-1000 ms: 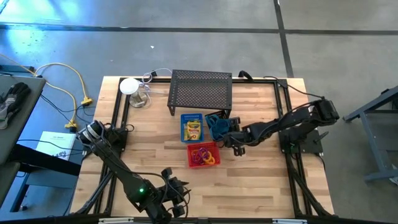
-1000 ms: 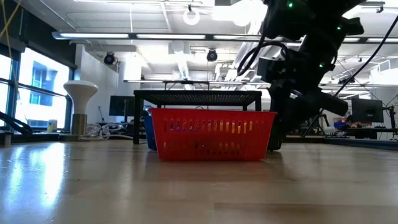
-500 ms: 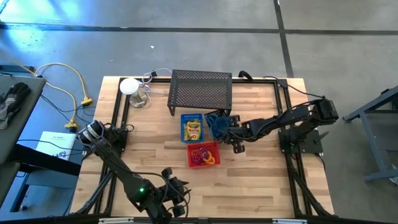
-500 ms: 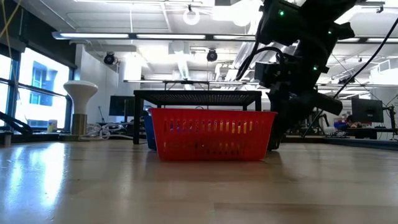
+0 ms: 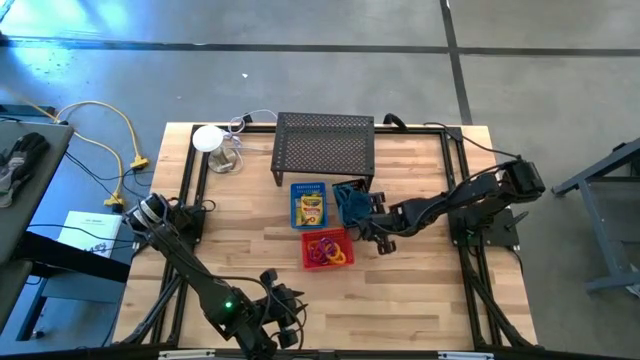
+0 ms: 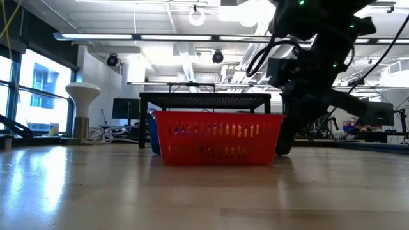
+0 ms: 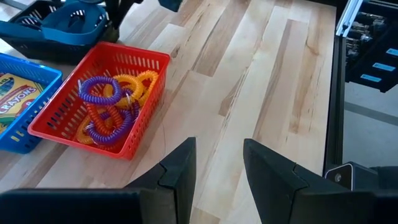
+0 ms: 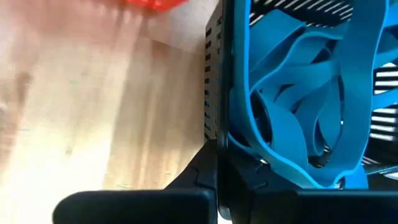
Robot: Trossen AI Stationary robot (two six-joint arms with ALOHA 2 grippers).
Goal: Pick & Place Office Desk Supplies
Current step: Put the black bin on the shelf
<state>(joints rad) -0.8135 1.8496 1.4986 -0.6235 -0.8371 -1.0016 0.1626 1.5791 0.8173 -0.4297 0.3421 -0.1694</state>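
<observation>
We see a wooden table (image 5: 420, 290) from above. In the middle sit three small bins close together. The blue bin (image 5: 309, 204) holds a little yellow crayon box (image 5: 311, 207). Just in front of it is the red bin (image 5: 327, 250), and it is full of orange, yellow and purple rings (image 7: 107, 112). Beside the blue bin is the black bin (image 5: 350, 202), and it holds blue looped bands (image 8: 298, 118). Behind the bins stands the black mesh rack (image 5: 323, 147).

The right gripper (image 5: 381, 236) is low over the table, right by the black bin and near the red bin's corner. In its own view, its two dark fingers (image 8: 217, 168) are pressed shut on the thin black wall of that bin, with the blue bands just past them, inside the bin. We cannot tell if a band is caught in the pinch too.

The left gripper (image 5: 282, 310) waits at the near edge of the table, well apart from the bins. Its fingers (image 7: 180, 171) stand partly open with bare wood showing between them. It holds nothing.

From table height we see the red bin from the side, with the rack behind it. A white mushroom-shaped lamp (image 6: 82, 108) stands at the far left corner.
</observation>
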